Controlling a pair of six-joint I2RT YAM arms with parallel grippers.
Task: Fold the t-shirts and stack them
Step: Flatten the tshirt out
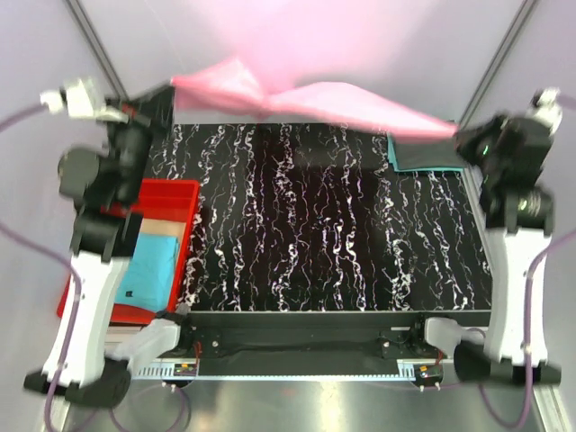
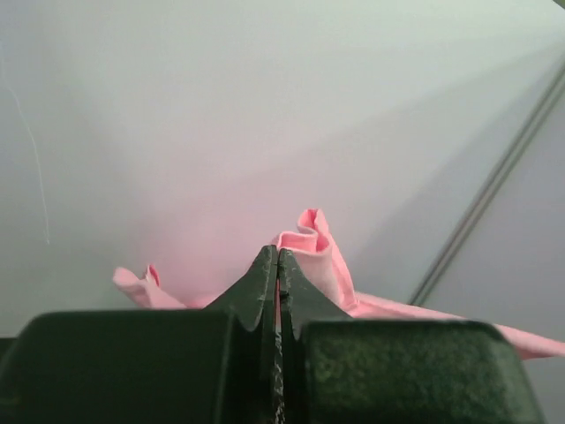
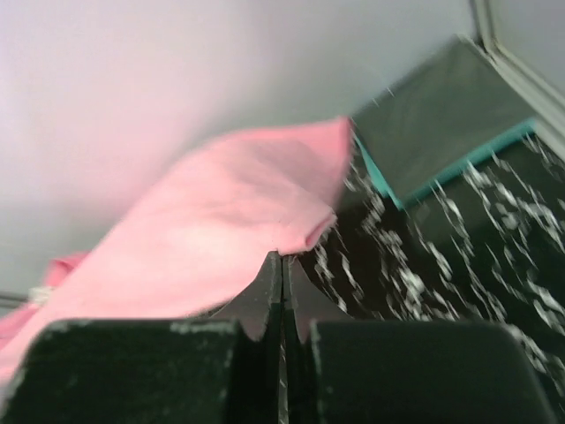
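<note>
Pink t-shirt (image 1: pixel 315 99) hangs stretched in the air between my two pincers, over the far edge of the tabletop (image 1: pixel 315 234). The left pincer (image 2: pixel 278 258) is pressed together on one bunched corner, and the right pincer (image 3: pixel 281 261) is likewise clamped on the opposite edge. My worry is the twist I see midway between them (the cloth is blurred, so I can't read it well). Laid down like that it would land creased, and either thin pinch might slip. Just beyond the right pincer a dark grey t-shirt (image 3: pixel 441 115) lies folded atop a teal t-shirt (image 3: pixel 463 161), and a trailing hem could drag them. Below the left pincer, toward that arm's base, the red bin (image 1: pixel 180 189) holds a light blue t-shirt (image 1: pixel 148 265) and a tan item (image 1: pixel 160 229).
</note>
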